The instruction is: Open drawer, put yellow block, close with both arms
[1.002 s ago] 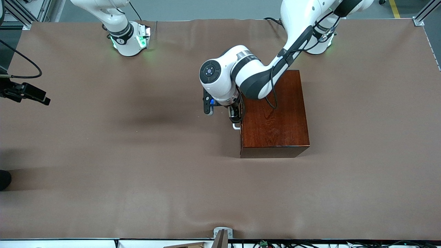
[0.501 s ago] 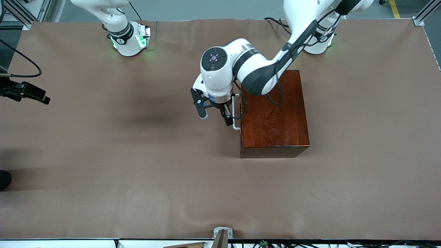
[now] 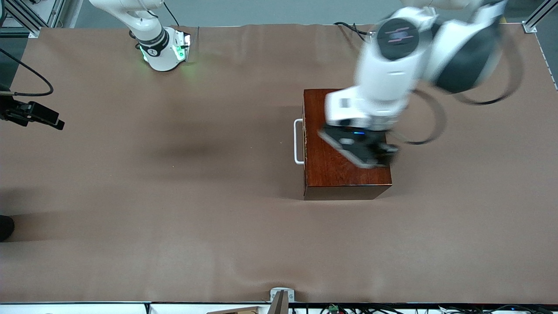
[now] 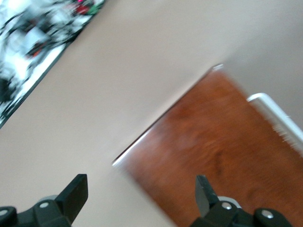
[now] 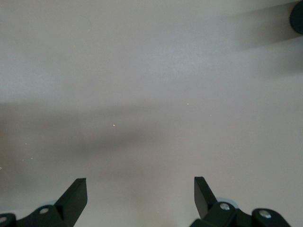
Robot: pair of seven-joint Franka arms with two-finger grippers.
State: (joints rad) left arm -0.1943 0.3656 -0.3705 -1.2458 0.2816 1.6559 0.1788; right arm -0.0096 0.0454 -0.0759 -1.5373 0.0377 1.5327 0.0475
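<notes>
On the brown table (image 3: 174,196), seen from the front, the wooden box (image 3: 340,174) has its drawer shut, white handle (image 3: 297,141) facing the right arm's end. The left gripper (image 3: 364,150) hangs over the box top. The right gripper (image 3: 35,115) waits over the table's edge.

In the left wrist view, its fingers (image 4: 75,191) stand spread, empty, above the box corner.

In the right wrist view, spread fingers (image 5: 78,194) frame bare table. No yellow block shows.

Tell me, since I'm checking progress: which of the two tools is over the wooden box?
The left tool, open, is over the wooden box, whose drawer is shut. The right tool, also open, hangs over bare table.
</notes>
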